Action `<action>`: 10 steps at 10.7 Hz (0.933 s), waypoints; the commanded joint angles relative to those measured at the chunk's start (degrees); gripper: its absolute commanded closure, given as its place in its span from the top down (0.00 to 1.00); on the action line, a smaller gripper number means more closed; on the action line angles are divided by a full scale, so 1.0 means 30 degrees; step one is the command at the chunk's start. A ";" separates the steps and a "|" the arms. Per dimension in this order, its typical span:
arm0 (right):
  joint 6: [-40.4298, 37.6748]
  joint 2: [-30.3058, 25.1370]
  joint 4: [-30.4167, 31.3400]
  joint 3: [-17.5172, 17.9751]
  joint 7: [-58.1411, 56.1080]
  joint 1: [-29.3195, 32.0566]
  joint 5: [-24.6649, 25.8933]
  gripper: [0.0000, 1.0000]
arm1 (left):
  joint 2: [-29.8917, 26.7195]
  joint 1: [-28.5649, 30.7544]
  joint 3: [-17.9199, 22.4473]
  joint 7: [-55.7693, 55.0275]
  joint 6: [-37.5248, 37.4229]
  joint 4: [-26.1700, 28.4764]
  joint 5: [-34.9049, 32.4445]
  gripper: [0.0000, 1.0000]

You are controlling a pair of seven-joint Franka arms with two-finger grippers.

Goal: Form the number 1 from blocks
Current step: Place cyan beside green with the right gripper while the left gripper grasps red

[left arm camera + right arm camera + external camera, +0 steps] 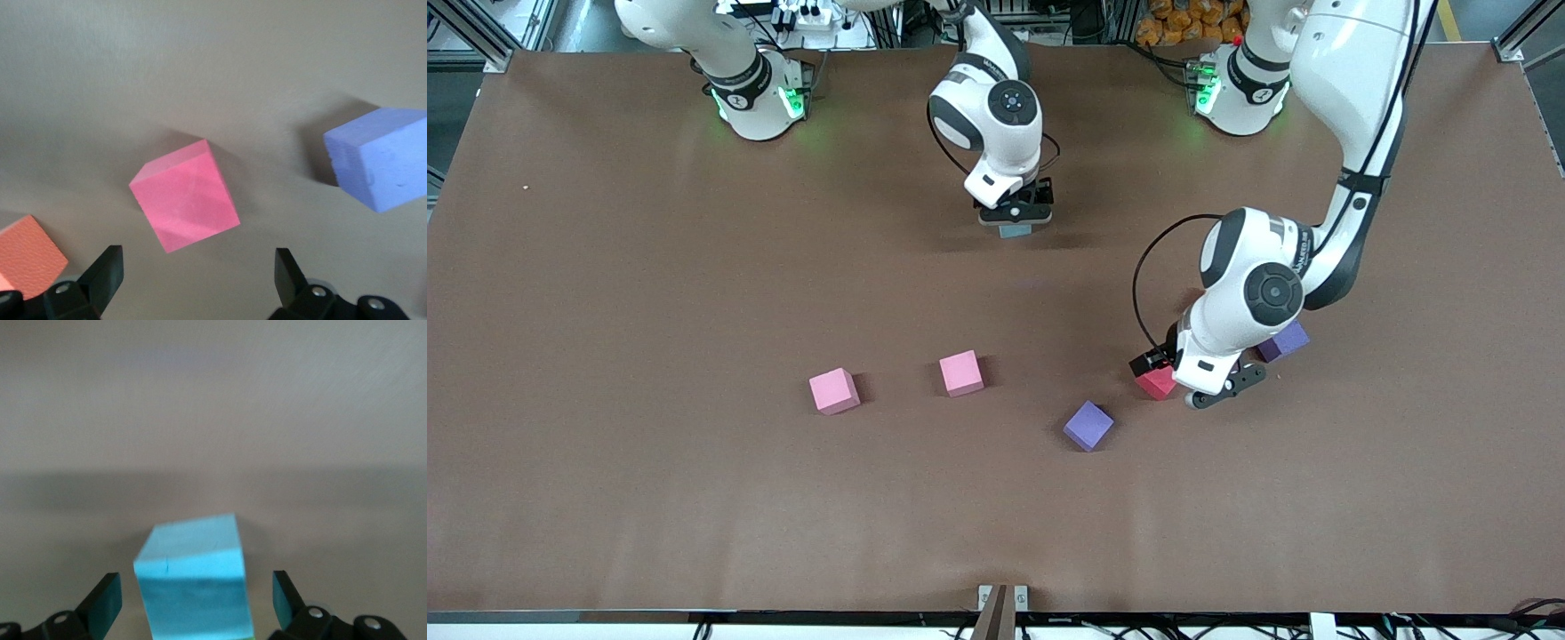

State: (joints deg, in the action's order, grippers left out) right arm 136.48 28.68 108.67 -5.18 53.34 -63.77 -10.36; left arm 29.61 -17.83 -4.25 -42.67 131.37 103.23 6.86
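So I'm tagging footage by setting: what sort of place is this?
Probably a robotics lab: two white robot arms bolted along a brown-covered table, loose foam blocks such as a pink block and a purple block, and aluminium framing with cables around the edges.

A brown matte worktop (pixel 649 498) is filling the view, its aluminium frame rails (pixel 471 36) showing at the corners.
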 commanded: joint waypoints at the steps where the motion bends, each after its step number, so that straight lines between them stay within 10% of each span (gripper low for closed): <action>1: -0.0520 -0.1879 0.0809 0.0145 0.0207 0.2643 -0.0239 1.00 | 0.0706 -0.0356 0.0827 -0.0716 -0.0284 -0.0630 0.0380 1.00; 6: -0.0402 -0.0631 -0.0996 -0.0233 -0.1729 0.7102 0.1286 1.00 | 0.1701 -0.0589 0.1008 -0.0863 -0.0284 -0.1450 0.0409 1.00; 10: -0.0286 0.1541 -0.2964 -0.2400 0.0585 0.7426 -0.3478 1.00 | 0.1937 -0.0649 0.1008 -0.0863 -0.0284 -0.1451 0.0351 1.00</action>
State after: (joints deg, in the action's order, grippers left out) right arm 136.00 29.85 104.18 -11.14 52.33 -42.06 -15.90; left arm 34.73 -18.94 -2.03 -44.43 131.39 100.31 6.86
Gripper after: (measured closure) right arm 0.000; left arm 0.000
